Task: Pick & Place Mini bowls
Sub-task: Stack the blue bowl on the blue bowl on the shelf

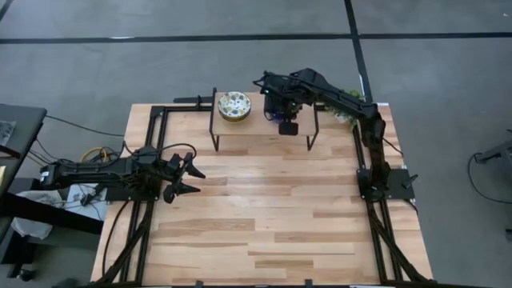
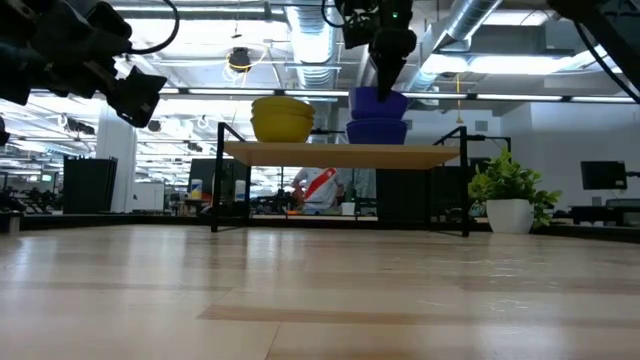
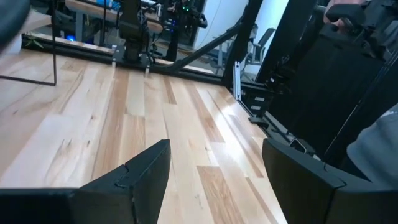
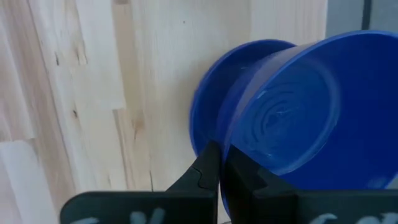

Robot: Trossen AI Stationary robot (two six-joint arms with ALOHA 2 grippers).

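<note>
A low wooden shelf [image 1: 264, 128] stands at the table's far side. On it sits a stack of cream floral mini bowls [image 1: 234, 106], which look yellow from the side [image 2: 281, 118]. Right of that stack is a stack of glossy blue mini bowls [image 2: 376, 130]. My right gripper [image 2: 385, 90] reaches down over the blue stack and is shut on the top blue bowl [image 4: 292, 106]; another blue bowl [image 4: 208, 102] lies under it. My left gripper [image 1: 192, 179] hovers open over the table's left side, away from the shelf. My right gripper pinches the top blue bowl's rim [image 4: 233, 146], one finger [image 4: 202, 171] on each side of the wall, coming from above and pointing down. The bowl sits tilted just over the blue bowl below; whether it still touches that bowl I cannot tell.
The shelf rests on thin black wire legs [image 1: 214, 132]. A potted plant [image 2: 508, 192] stands by the table's far right corner, near the right arm's base. Black frame rails [image 1: 152, 136] run along the table's left and right sides. Bare wood [image 1: 272, 208] lies between shelf and near edge.
</note>
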